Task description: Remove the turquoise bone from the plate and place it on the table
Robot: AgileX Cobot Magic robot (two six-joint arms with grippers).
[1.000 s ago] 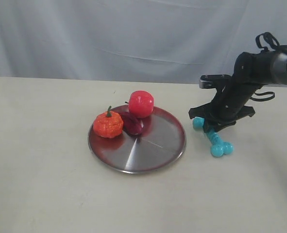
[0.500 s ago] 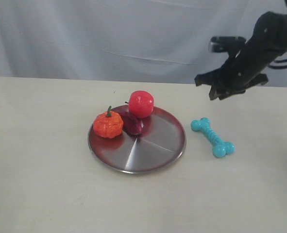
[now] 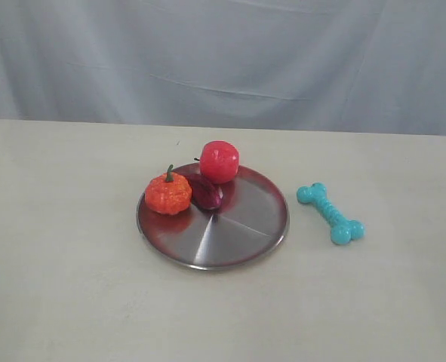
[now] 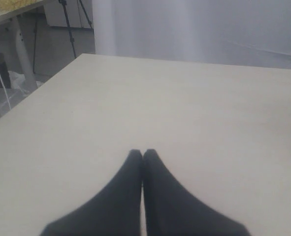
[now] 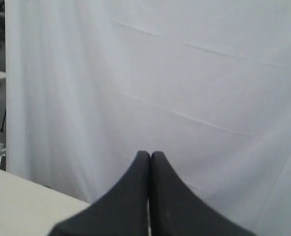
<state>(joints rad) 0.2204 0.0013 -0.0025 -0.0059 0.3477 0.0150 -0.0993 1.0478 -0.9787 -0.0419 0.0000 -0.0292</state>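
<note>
The bone [image 3: 330,213] lies flat on the table [image 3: 72,264], just right of the plate [image 3: 241,222] in the exterior view. It is clear of the rim and slanted, with one knobbed end nearer the plate. At the plate's far left part sit an orange pumpkin [image 3: 167,193], a red apple [image 3: 219,161] and a dark red fruit [image 3: 206,191] wedged between them. The left gripper [image 4: 143,153] has its fingers pressed together, holding nothing, above bare tabletop. The right gripper [image 5: 150,155] is likewise pinched closed and empty, facing a white curtain [image 5: 209,73].
</note>
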